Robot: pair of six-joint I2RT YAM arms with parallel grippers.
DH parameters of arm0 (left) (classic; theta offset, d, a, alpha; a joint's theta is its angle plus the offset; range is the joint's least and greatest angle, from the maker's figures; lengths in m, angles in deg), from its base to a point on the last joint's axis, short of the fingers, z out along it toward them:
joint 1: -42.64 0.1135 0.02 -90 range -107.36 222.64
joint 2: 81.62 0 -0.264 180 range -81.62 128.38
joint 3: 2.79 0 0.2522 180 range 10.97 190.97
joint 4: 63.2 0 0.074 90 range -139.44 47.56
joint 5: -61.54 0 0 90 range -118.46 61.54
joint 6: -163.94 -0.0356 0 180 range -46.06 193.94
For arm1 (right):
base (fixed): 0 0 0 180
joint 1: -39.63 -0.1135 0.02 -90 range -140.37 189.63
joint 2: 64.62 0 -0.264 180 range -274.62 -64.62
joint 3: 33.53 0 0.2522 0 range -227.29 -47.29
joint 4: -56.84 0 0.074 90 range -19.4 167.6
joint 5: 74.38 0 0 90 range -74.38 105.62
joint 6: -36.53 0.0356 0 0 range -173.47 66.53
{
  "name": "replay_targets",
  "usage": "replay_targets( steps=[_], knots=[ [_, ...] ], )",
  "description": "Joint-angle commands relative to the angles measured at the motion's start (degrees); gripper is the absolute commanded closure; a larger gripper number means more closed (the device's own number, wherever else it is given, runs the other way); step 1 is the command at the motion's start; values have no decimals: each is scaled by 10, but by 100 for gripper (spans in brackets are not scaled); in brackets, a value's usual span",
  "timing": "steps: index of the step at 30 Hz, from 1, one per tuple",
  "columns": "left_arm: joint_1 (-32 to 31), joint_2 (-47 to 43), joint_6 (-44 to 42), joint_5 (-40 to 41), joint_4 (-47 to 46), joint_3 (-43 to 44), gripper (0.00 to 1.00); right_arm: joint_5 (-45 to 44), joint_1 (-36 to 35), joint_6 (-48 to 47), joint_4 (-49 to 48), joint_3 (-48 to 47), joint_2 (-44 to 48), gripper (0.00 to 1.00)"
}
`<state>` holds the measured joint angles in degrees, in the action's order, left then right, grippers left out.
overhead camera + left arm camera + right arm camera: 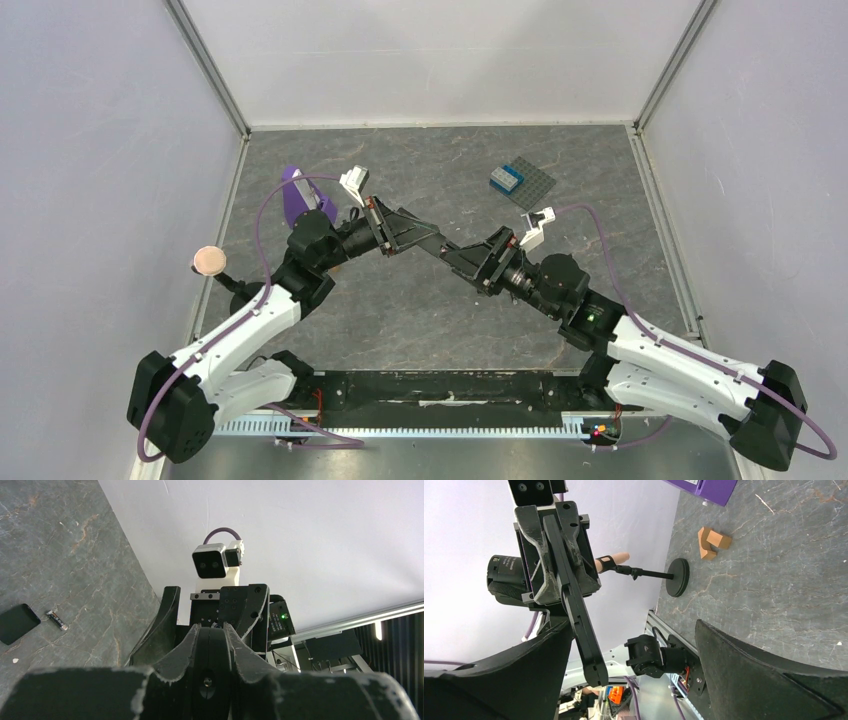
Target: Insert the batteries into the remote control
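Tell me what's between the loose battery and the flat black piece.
Nothing: the left wrist view shows bare tabletop between the battery and the flat black piece.

Grey marbled counter (pixel 420 310): studded baseplate (pixel 535 185) with a blue brick (pixel 506 178) up by the far right corner, purple box (pixel 295 195) far left, one battery (pixel 57 620) just beside a flat black piece (pixel 17 623).
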<state>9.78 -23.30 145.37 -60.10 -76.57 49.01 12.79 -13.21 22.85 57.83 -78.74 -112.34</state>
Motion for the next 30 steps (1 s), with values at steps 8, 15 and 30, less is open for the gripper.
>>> replay_targets(
  steps=[8,15,30],
  knots=[
    [1,-17,-9,-11,-16,-15,98,23,4,-35,-50,-32,24,4],
    [1,-20,-13,-15,-15,-16,98,24,8,-31,-50,-21,32,23],
    [1,-23,-29,-26,-16,-19,98,57,17,-14,-60,-12,-4,71]
  ],
)
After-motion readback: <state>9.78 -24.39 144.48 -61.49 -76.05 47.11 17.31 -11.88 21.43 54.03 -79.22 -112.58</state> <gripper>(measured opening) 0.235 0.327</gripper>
